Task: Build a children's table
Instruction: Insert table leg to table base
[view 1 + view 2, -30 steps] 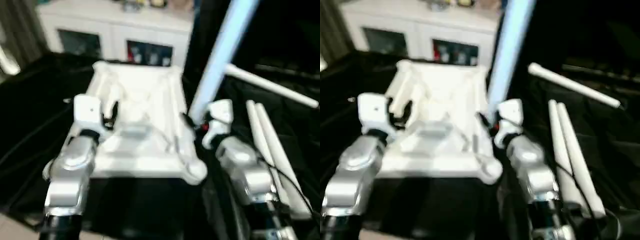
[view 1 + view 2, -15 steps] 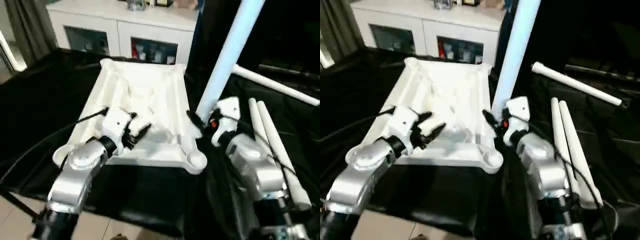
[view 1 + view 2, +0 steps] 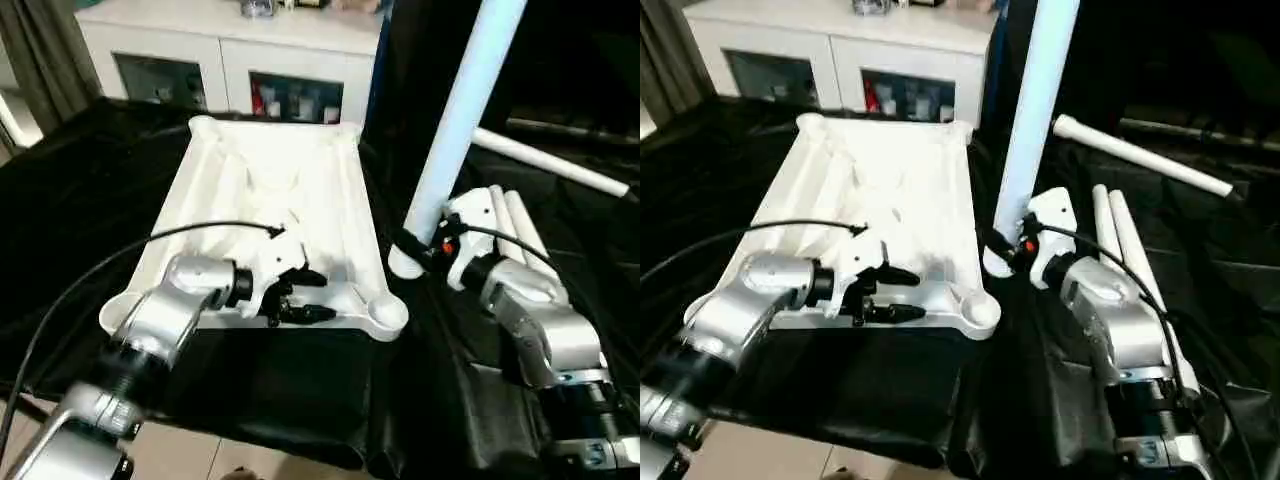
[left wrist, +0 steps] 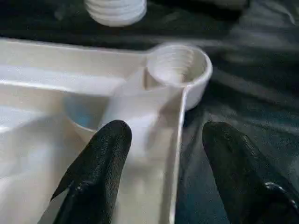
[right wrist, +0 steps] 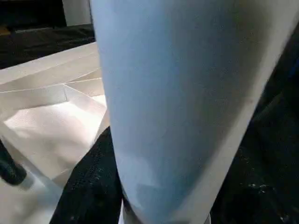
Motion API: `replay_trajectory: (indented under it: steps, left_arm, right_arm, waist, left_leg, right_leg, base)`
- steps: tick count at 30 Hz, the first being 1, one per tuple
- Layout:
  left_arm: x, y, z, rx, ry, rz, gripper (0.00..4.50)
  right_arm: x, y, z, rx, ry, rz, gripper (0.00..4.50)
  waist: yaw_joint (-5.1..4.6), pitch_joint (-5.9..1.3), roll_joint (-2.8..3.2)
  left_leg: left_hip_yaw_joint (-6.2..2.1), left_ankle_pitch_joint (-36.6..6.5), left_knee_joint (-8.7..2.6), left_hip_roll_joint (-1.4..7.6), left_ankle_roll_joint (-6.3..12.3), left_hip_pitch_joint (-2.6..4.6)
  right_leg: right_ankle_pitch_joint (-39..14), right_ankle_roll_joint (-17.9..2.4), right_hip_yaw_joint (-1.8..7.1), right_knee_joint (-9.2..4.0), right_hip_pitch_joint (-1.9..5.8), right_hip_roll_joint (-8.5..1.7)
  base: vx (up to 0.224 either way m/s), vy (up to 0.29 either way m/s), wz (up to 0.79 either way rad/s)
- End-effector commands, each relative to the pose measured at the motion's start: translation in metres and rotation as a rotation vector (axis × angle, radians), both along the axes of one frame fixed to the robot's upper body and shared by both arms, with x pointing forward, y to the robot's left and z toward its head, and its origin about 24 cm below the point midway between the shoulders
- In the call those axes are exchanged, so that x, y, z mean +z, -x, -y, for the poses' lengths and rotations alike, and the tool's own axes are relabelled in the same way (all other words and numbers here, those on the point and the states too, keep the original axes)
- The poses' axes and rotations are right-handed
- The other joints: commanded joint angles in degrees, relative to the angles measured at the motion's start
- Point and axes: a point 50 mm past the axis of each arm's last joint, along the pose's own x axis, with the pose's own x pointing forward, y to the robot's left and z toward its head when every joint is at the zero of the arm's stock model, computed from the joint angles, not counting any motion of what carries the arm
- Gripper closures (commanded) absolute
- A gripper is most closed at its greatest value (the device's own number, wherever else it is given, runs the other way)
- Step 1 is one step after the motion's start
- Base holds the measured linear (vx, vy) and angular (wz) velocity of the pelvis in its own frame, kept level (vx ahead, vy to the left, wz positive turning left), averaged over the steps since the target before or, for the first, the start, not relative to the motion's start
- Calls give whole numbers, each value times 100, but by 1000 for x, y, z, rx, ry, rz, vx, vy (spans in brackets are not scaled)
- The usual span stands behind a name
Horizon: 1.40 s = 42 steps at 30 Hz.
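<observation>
The white tabletop (image 3: 270, 190) lies underside up on a black cloth. My left gripper (image 3: 322, 297) is open at its near rim. One finger (image 4: 100, 163) is over the ribbed inside and the other (image 4: 238, 168) is outside the rim, just short of the near right corner socket (image 4: 177, 67). My right gripper (image 3: 420, 245) is shut on a white leg (image 3: 460, 110) and holds it nearly upright. The leg's lower end hangs above the cloth beside the tabletop's right edge, close to that socket (image 3: 385, 312). A black finger (image 5: 88, 186) presses against the leg (image 5: 177, 93).
Two more legs (image 3: 520, 225) lie side by side on the cloth right of my right arm. A third (image 3: 550, 165) lies across the back right. A white cabinet with glass doors (image 3: 250, 60) stands behind the work, with a curtain (image 3: 50, 50) at the far left.
My left gripper has come down from over the tabletop's middle to its near rim by the right socket. The right gripper still holds the leg upright, its foot slightly nearer me.
</observation>
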Motion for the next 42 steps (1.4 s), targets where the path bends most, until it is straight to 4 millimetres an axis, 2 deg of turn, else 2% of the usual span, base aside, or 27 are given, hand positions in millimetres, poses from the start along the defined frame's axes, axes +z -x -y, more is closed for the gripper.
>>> replay_trajectory:
  steps: [1,2,3,4,5,7,10,12,15,19,22,23,25,28,30,31,33,35,38,42]
  left_arm:
    - [-1,0,0,-44,-36,-8,156]
    - [-2,-1,-1,-62,-49,-20,156]
    - [-3,0,-2,-83,-59,-33,156]
    - [-3,0,-3,-97,-64,-46,156]
    - [-3,1,-3,-105,-66,-53,156]
    - [-3,2,-4,-121,-72,-56,156]
    - [-4,-3,-4,-83,-77,-17,156]
    - [-5,-6,-4,-63,-74,-19,184]
    - [-4,-7,-6,-58,-78,-21,194]
    - [-5,-6,-7,-64,-84,-33,229]
    - [-6,-6,-8,-66,-91,-40,249]
    - [-6,-6,-9,-62,-93,-41,273]
    - [-7,-7,-11,-56,-103,-38,276]
    - [-10,-7,-16,-57,-141,-42,285]
    - [-11,-6,-17,-60,-154,-43,317]
    - [-12,-6,-18,-58,-160,-40,318]
    - [-12,-6,-19,-51,-161,-36,322]
    - [-12,-7,-19,-41,-153,-35,356]
    - [-11,-9,-19,-31,-141,-29,366]
    - [-12,-8,-19,-29,-138,-30,404]
  right_arm:
    - [5,2,5,-7,0,10,257]
    - [5,2,5,-9,0,9,257]
    - [5,3,7,-13,0,9,257]
    - [5,4,7,-18,-1,9,257]
    - [5,4,8,-22,-2,9,257]
    - [4,5,9,-38,4,12,257]
    - [3,5,8,-48,-2,11,257]
    - [2,5,6,-48,-4,9,257]
    - [0,6,3,-47,-8,4,257]
    - [-1,6,0,-45,-8,0,257]
    - [-2,6,0,-45,-8,0,257]
    - [-2,6,0,-46,-6,0,257]
    - [-1,5,-1,-45,-3,0,257]
    - [-1,5,-1,-43,0,1,257]
    - [-1,5,-1,-44,1,1,257]
    - [-1,5,-1,-44,0,1,257]
    - [-1,5,0,-45,0,0,257]
    - [-1,5,-1,-43,-1,-2,257]
    - [-2,5,-1,-36,1,-4,257]
    - [-2,4,-2,-30,1,-4,257]
  waist:
    - [1,-430,57]
    - [1,-409,55]
    - [4,-394,96]
    - [-1,-392,120]
    - [-1,-382,109]
    - [-8,-366,135]
    - [-12,-347,135]
    - [-9,-353,126]
    - [1,-366,125]
    - [2,-363,119]
    - [1,-347,124]
    - [-3,-341,119]
    - [-6,-335,108]
    - [-4,-336,116]
    - [-6,-340,124]
    - [-12,-338,104]
    - [-5,-336,112]
    - [-1,-335,107]
    - [4,-327,92]
    - [4,-327,91]
  left_leg:
    - [-85,-366,-394,281,145,65]
    - [-79,-454,-400,285,174,64]
    - [-81,-634,-415,302,133,85]
    - [-83,-713,-417,312,95,88]
    - [-82,-792,-429,319,63,95]
    - [-80,-989,-451,337,-33,112]
    - [-62,-1156,-460,335,-98,112]
    - [-53,-1133,-461,339,-113,116]
    - [-53,-1021,-459,344,-96,107]
    - [-46,-960,-457,344,-68,102]
    - [-47,-1074,-470,348,-86,107]
    - [-50,-1135,-481,354,-107,112]
    - [-47,-1183,-484,347,-122,113]
    - [-52,-1174,-491,354,-130,113]
    - [-58,-1174,-495,362,-140,114]
    - [-54,-1165,-498,360,-133,111]
    - [-49,-1144,-496,360,-125,113]
    - [-45,-1121,-496,359,-113,111]
    - [-43,-1150,-504,362,-110,109]
    - [-45,-1135,-512,366,-106,109]
  right_leg:
    - [976,-1511,198,-341,301,-422]
    - [786,-1535,201,-365,299,-432]
    - [452,-1536,200,-396,281,-441]
    - [331,-1544,203,-393,280,-444]
    - [199,-1535,206,-414,278,-447]
    - [-87,-1535,209,-425,255,-444]
    - [-415,-1494,219,-461,248,-450]
    - [-432,-1447,221,-464,246,-446]
    - [-231,-1464,220,-442,243,-450]
    - [-117,-1489,219,-435,243,-449]
    - [-343,-1461,223,-460,233,-457]
    - [-451,-1442,223,-468,226,-457]
    - [-560,-1406,228,-481,222,-453]
    - [-577,-1377,232,-482,213,-461]
    - [-535,-1374,231,-475,212,-463]
    - [-500,-1375,230,-475,214,-459]
    - [-487,-1389,234,-478,209,-467]
    - [-480,-1392,235,-479,208,-468]
    - [-562,-1381,236,-489,206,-470]
    - [-602,-1359,238,-495,203,-475]
  base:
    - [0,0,0]
    - [0,0,0]
    - [0,0,0]
    - [0,0,0]
    - [0,0,0]
    - [0,0,0]
    - [0,0,0]
    - [0,0,0]
    - [0,0,0]
    - [0,0,0]
    - [0,0,0]
    - [0,0,0]
    - [0,0,0]
    - [0,0,0]
    - [0,0,0]
    - [0,0,0]
    - [0,0,0]
    - [0,0,0]
    - [0,0,0]
    - [0,0,0]
